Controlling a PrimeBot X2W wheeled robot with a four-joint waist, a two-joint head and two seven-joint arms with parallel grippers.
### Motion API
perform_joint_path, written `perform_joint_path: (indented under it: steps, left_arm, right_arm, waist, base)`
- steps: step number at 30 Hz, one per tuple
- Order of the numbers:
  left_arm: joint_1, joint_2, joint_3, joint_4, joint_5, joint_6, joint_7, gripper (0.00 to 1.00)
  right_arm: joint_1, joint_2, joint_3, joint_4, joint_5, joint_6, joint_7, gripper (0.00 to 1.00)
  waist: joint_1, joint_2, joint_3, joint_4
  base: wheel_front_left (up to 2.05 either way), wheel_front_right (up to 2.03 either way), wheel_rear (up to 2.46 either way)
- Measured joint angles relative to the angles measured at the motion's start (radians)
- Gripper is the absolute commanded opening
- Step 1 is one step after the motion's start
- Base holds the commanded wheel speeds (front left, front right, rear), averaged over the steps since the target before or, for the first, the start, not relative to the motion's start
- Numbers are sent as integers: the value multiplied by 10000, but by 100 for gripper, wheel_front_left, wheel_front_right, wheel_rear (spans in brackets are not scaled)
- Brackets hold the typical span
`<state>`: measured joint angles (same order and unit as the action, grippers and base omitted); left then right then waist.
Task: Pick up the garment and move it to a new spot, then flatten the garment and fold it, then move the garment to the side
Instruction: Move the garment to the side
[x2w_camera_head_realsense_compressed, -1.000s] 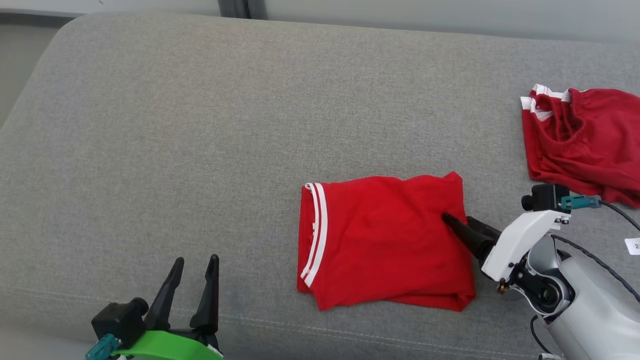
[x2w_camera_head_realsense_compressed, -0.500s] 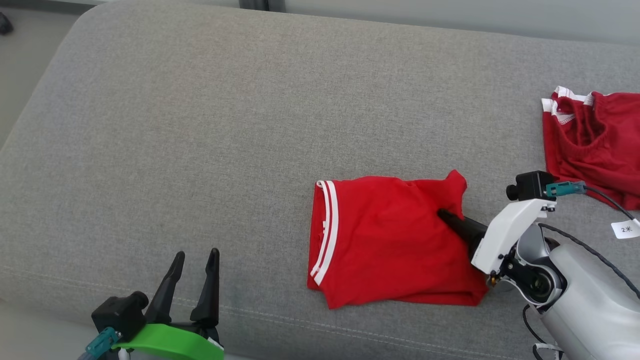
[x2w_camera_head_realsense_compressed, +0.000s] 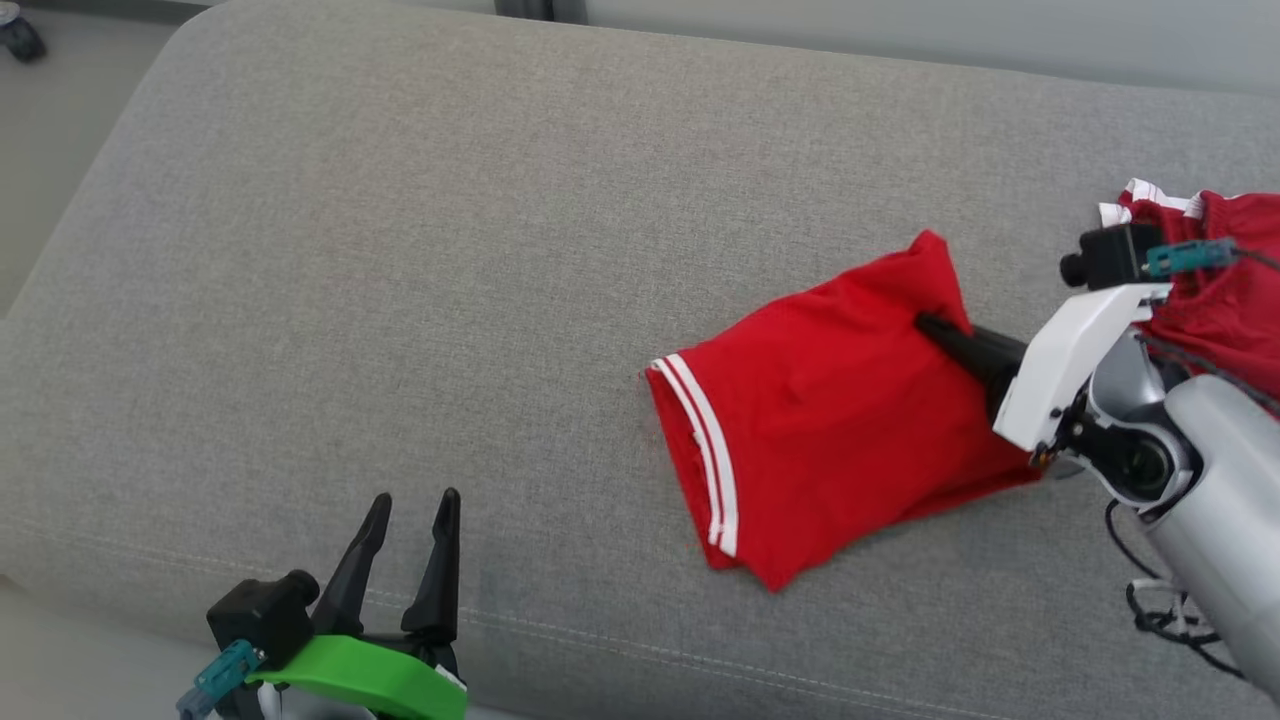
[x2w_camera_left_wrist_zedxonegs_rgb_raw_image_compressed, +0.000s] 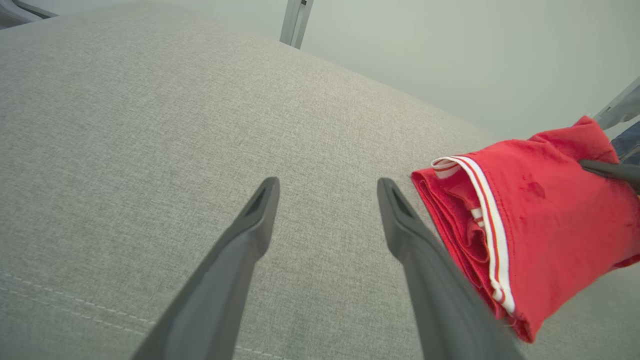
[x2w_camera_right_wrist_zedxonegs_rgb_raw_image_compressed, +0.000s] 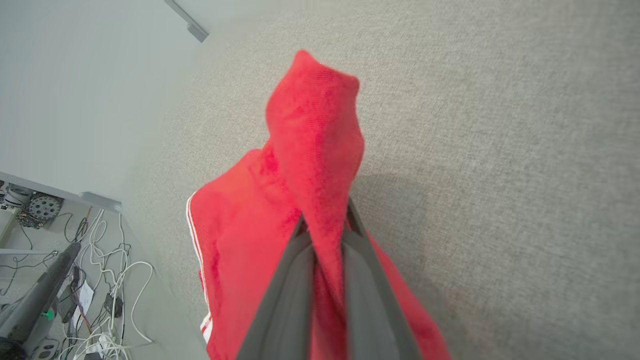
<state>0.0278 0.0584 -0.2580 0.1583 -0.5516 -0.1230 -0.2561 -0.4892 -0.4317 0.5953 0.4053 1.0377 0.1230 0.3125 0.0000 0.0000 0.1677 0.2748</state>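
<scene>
Nearest us, the left hand (x2w_camera_head_realsense_compressed: 415, 497) hangs spread wide and empty over the front seam of the sofa cushion (x2w_camera_head_realsense_compressed: 400, 250), out of the way. Beyond, right of centre, lies the folded red garment (x2w_camera_head_realsense_compressed: 830, 420). The right hand (x2w_camera_head_realsense_compressed: 930, 323) is pinched tight on its right edge, so that side is raised and the striped end sits low. It looks like the carry aside. Farthest right is a second red garment (x2w_camera_head_realsense_compressed: 1230, 300), crumpled.

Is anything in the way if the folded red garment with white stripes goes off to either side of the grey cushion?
Toward the right, yes: a crumpled red garment with white trim lies just beyond the right gripper, which is shut on the folded red garment. Toward the left, the grey cushion shows nothing in the path.
</scene>
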Motion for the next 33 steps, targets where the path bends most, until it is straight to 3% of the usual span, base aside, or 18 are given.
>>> perform_joint_path:
  steps: [11, 18, 23, 33]
  left_arm:
    - [-161, -31, -284, 31, -48, -2, 0, 100]
    - [-317, -12, -71, -171, -79, -4, 0, 100]
    - [-355, 111, 15, -343, -79, -4, 0, 100]
    - [-704, 267, 107, -522, -73, -8, 0, 100]
  right_arm:
    - [-1546, -991, -182, 380, 4, 0, 1557, 0]
    - [-2877, -1210, -917, 412, 144, -128, 1728, 0]
    - [-3218, -1175, -1087, 518, 196, -464, 1770, 0]
    - [-3618, -1133, -1367, 637, 198, -690, 1708, 0]
  waist:
    - [0, 0, 184, 541]
    - [0, 0, 716, 661]
    - [0, 0, 1122, 557]
    - [0, 0, 1700, -78]
  base:
    - [0, 0, 0]
    - [0, 0, 0]
    - [0, 0, 0]
    - [0, 0, 0]
